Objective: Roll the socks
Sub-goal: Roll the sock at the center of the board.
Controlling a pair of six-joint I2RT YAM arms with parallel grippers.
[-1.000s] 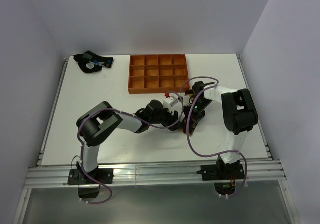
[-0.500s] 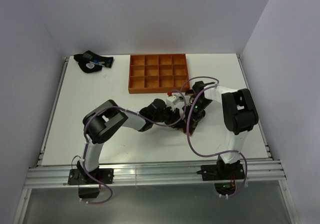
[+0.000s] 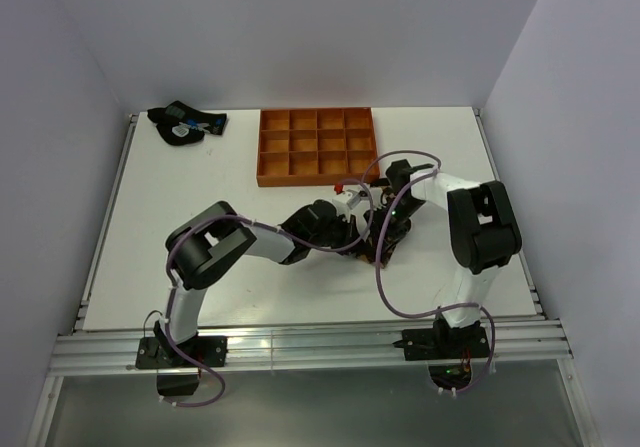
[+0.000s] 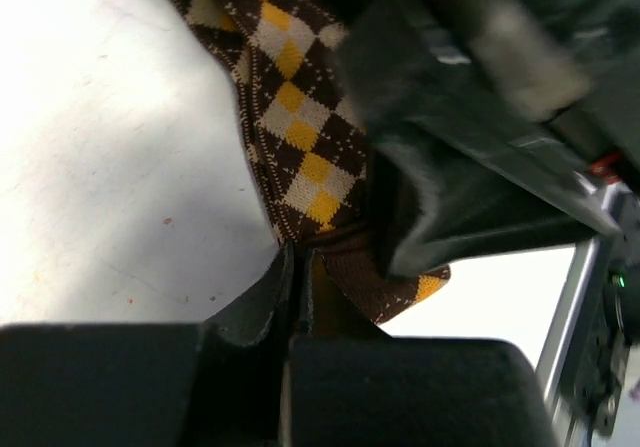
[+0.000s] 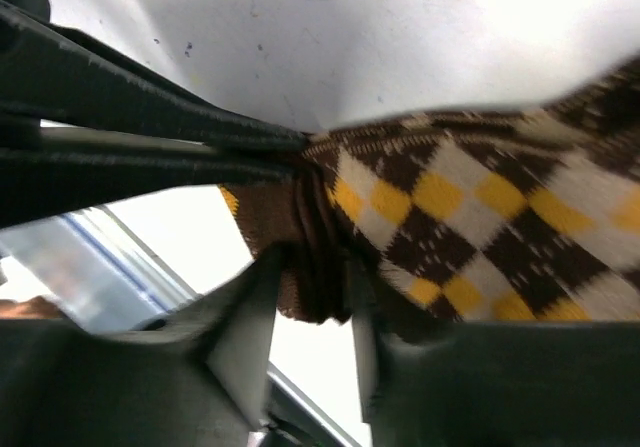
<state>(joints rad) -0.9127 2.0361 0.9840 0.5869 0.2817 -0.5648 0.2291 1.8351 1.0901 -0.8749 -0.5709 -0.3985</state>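
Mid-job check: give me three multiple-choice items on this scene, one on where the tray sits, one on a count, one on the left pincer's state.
1. Where is the orange tray?
A) near edge, between the arm bases
B) far-left corner
C) far side of the table, about midway across

2. How many compartments does it have?
A) twelve
B) six
C) twenty

3. The left pincer is:
A) wide open over bare table
B) shut on the argyle sock
C) shut on the tray's rim

Answers: C, the top view shows it towards the back wall; A, four columns by three rows; B, it pinches the sock's edge in its wrist view.
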